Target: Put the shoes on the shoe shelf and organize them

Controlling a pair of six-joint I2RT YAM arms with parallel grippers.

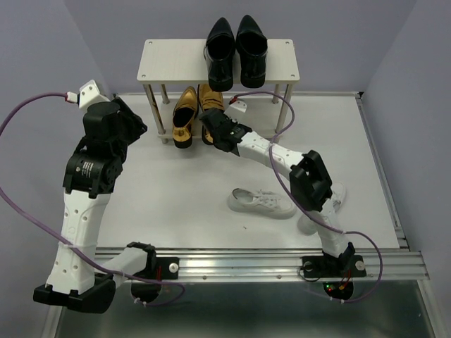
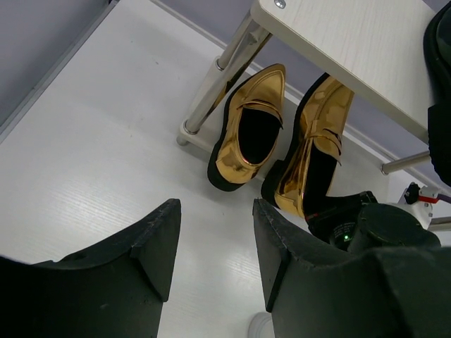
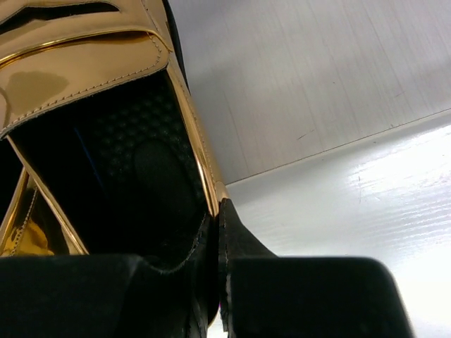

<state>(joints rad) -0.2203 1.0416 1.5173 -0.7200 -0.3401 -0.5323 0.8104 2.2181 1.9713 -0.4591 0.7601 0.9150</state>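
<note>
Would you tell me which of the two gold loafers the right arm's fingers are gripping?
The right-hand gold loafer in the overhead view: the right arm's fingers are shut on its heel rim. The other loafer stands free beside it.

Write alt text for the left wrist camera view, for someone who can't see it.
Two gold loafers sit side by side on the lower level of the shoe shelf, toes tucked under the upper one. The right gripper is clamped on the heel of the right-hand loafer. The left gripper, open and empty, fills the foreground.
</note>
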